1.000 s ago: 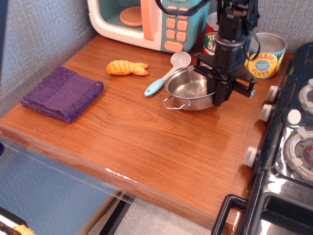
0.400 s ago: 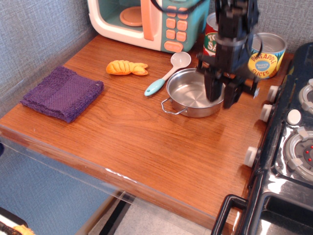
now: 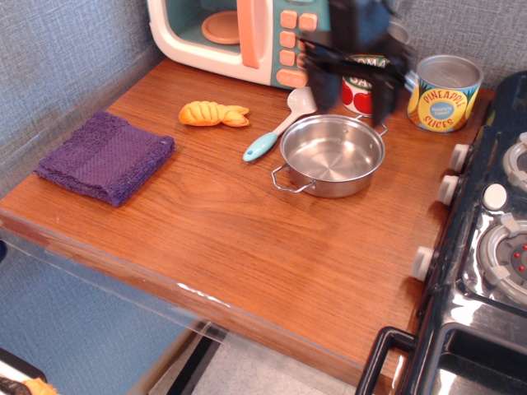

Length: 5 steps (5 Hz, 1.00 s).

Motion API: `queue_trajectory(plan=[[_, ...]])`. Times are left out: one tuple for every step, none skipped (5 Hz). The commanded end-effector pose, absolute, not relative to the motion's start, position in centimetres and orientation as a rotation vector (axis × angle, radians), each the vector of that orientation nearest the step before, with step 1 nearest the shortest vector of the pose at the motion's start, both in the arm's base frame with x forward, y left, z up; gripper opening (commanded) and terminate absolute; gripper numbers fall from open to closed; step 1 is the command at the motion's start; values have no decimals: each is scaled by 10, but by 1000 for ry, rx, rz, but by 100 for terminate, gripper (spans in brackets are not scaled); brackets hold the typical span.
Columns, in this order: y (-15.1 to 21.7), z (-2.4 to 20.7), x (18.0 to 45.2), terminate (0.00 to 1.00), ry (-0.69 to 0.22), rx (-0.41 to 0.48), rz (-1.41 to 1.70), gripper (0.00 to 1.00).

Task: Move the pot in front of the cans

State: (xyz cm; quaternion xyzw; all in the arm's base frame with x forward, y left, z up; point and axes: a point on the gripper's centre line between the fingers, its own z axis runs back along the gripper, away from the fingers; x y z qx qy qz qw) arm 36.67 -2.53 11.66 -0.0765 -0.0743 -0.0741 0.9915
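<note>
The shiny steel pot (image 3: 332, 155) stands upright on the wooden counter with its two wire handles free. The red Tomato Sauce can (image 3: 361, 89) is just behind it, partly hidden by my gripper. The yellow Pineapple Slices can (image 3: 445, 92) stands behind and to the right of the pot. My black gripper (image 3: 356, 97) is blurred by motion. It hangs above the pot's far rim in front of the red can, its fingers (image 3: 328, 89) spread apart and holding nothing.
A toy microwave (image 3: 247, 33) stands at the back. A blue-handled spoon (image 3: 280, 123) lies left of the pot, with an orange toy food (image 3: 213, 113) and a purple cloth (image 3: 105, 156) farther left. A black toy stove (image 3: 490, 239) borders the right side.
The gripper let go of the pot's right rim, rose, and moved back and to the left. The pot stays in front of the cans.
</note>
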Motion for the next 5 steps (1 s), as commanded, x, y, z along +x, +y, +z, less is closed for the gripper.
queue_trajectory(plan=[[40,123,348,0,-158,-85,-3,100],[50,116,345,0,-140,-75,2,100],[55,108,349,0,-120,-63,-15,100],[55,108,349,0,-120,-63,-15,100],[55,108,349,100,-120,-63,-15,100]])
